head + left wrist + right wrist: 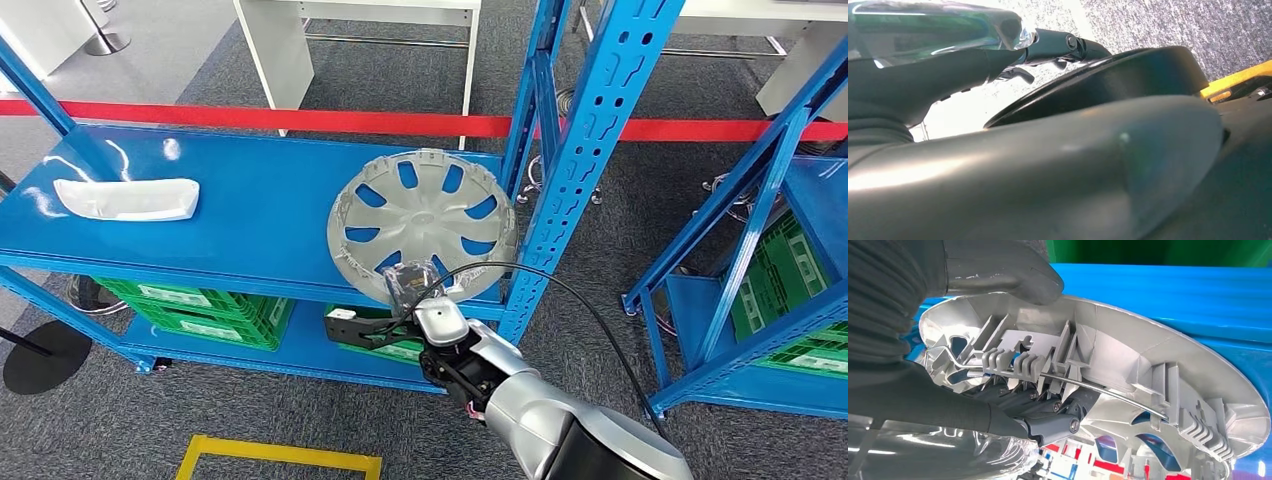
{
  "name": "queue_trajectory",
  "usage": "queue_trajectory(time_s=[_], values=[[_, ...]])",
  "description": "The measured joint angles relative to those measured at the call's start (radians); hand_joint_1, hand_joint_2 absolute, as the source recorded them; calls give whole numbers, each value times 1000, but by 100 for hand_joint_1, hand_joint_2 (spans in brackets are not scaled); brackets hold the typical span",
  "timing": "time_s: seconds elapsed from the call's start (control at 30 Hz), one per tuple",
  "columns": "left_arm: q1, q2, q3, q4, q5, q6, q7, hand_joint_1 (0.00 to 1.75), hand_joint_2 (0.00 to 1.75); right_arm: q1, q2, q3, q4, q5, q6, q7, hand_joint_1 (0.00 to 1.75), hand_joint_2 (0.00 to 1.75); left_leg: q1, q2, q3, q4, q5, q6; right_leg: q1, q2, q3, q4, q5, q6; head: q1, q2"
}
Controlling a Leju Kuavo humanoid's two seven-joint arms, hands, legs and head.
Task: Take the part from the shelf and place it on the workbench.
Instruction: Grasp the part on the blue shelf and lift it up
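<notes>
A: Blue shelf (250,225), grey carpet below. Where's the hubcap (422,222) from the hand?

B: Tilted up at the shelf's front edge, just ahead of the right hand (415,300), which grips its near rim. Left hand (1048,47) hangs low; it is open.

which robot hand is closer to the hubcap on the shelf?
Right. The right robot hand grips the near rim of the hubcap, thumb on the edge and fingers inside. The left robot hand hangs low over the carpet, away from it.
</notes>
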Motion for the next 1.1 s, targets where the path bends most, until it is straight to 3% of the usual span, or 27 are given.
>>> queue_trajectory(time_s=[0.23,0.53,0.8,1.1], values=[[0,-1,0,0,1,10,-3,0,0,16,9,-20,0,-13,-89,-125,175,175,0,0,-2,0,0,0,0,0,-1,0,0,0,0,0],[0,-3,0,0,4,21,-11,0,0,47,42,-197,-49,-188,-258,-517,175,175,0,0,-2,0,0,0,0,0,-2,0,0,0,0,0],[0,-2,0,0,6,23,-12,0,0,69,48,-288,-86,-239,-267,-586,175,175,0,0,-3,0,0,0,0,0,-2,0,0,0,0,0],[0,0,0,0,4,40,-25,0,0,96,48,-376,-182,-512,-210,-816,175,175,0,-1,-4,0,0,0,0,0,-4,0,0,0,0,0]])
